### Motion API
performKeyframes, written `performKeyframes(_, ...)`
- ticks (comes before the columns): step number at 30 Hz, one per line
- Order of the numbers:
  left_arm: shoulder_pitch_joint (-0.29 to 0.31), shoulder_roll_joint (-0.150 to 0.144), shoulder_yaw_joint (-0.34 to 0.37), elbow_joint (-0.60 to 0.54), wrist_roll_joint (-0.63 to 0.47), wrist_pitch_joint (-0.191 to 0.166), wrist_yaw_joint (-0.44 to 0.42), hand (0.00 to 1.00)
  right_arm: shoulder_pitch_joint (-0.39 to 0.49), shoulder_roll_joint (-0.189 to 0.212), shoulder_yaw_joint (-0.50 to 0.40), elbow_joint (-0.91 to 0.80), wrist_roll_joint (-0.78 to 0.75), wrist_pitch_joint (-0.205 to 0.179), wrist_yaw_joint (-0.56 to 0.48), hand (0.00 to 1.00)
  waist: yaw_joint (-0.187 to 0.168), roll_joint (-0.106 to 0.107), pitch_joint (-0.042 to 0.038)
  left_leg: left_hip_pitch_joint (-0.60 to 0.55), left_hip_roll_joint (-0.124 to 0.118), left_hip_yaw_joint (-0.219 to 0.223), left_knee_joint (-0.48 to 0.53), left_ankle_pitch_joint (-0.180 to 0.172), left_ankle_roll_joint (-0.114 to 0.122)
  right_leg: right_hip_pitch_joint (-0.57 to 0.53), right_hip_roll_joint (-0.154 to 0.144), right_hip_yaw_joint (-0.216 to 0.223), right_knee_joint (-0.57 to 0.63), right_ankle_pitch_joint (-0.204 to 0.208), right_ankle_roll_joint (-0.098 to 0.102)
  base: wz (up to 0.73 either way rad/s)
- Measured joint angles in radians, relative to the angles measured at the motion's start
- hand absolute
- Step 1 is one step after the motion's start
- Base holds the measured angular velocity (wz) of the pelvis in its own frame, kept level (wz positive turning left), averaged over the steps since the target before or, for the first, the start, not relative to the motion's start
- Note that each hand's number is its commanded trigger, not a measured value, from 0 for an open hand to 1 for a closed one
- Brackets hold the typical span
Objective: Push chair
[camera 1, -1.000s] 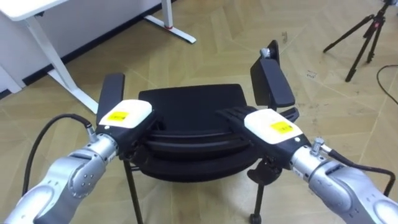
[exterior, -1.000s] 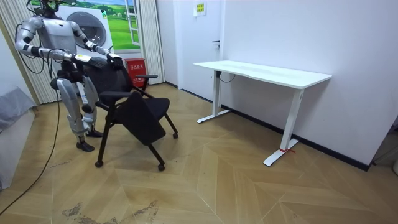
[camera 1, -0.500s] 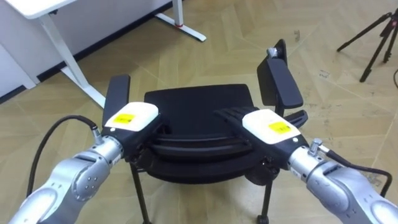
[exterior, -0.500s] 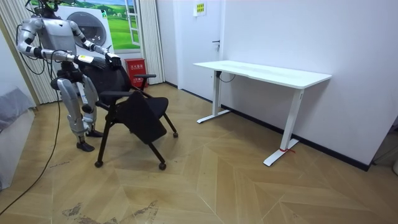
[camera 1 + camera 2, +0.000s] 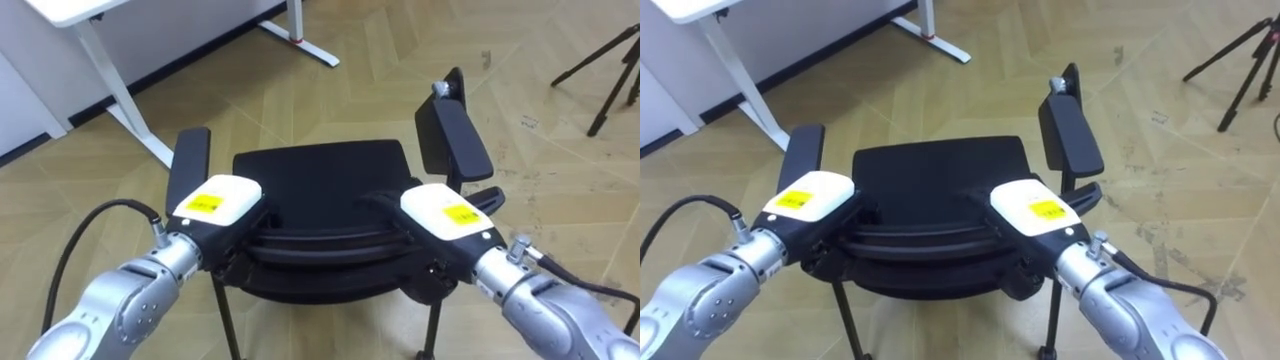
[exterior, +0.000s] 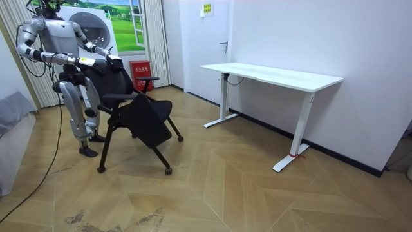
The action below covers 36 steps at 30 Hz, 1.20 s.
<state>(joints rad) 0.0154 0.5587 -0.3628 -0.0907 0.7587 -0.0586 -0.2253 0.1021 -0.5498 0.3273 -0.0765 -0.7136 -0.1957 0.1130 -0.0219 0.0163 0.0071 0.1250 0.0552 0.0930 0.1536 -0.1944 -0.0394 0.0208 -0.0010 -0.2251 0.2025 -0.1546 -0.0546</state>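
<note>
chair (image 5: 320, 170) backrest | under left hand (image 5: 215, 200) | under right hand (image 5: 450, 215)

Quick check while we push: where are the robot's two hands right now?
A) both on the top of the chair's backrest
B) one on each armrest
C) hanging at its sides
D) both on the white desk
A: the left hand and the right hand both lie on the top edge of the backrest of the black chair, one towards each end.
</note>
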Motion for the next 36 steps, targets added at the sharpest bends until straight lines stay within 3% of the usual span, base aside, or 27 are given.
performKeyframes(3, 0.002, -0.001, -0.001, -0.011, -0.001, -0.013, -0.020, 1.00, -0.018, 0.031, -0.002, 0.046, 0.012, 0.000, -0.039, 1.00, 0.001, 0.001, -0.0004, 0.003, 0.000, 0.002, 0.001, 0.000, 0.000, 0.000, 0.000, 0.001, 0.000, 0.000, 0.000, 0.02)
performKeyframes(7, 0.004, 0.000, -0.002, -0.014, -0.001, -0.037, -0.023, 1.00, -0.017, 0.031, -0.001, 0.076, -0.022, -0.029, -0.077, 1.00, 0.004, 0.002, -0.0001, 0.003, 0.000, 0.001, 0.001, 0.000, 0.000, 0.000, 0.000, 0.001, 0.001, 0.000, 0.000, 0.02)
performKeyframes(12, 0.005, 0.000, -0.002, -0.014, 0.000, -0.037, -0.024, 1.00, -0.019, 0.031, -0.001, 0.095, -0.026, -0.046, -0.098, 1.00, 0.003, 0.002, -0.0001, 0.003, 0.001, 0.001, 0.001, 0.000, 0.000, 0.000, 0.000, 0.002, 0.002, 0.000, 0.000, 0.00)
performKeyframes(36, 0.005, -0.001, -0.002, -0.016, 0.000, -0.037, -0.024, 1.00, -0.015, 0.033, 0.000, 0.097, -0.037, -0.047, -0.119, 1.00, 0.002, 0.002, 0.0000, -0.006, 0.000, 0.001, 0.013, 0.000, 0.000, 0.000, 0.001, 0.003, -0.001, 0.000, 0.000, 0.00)
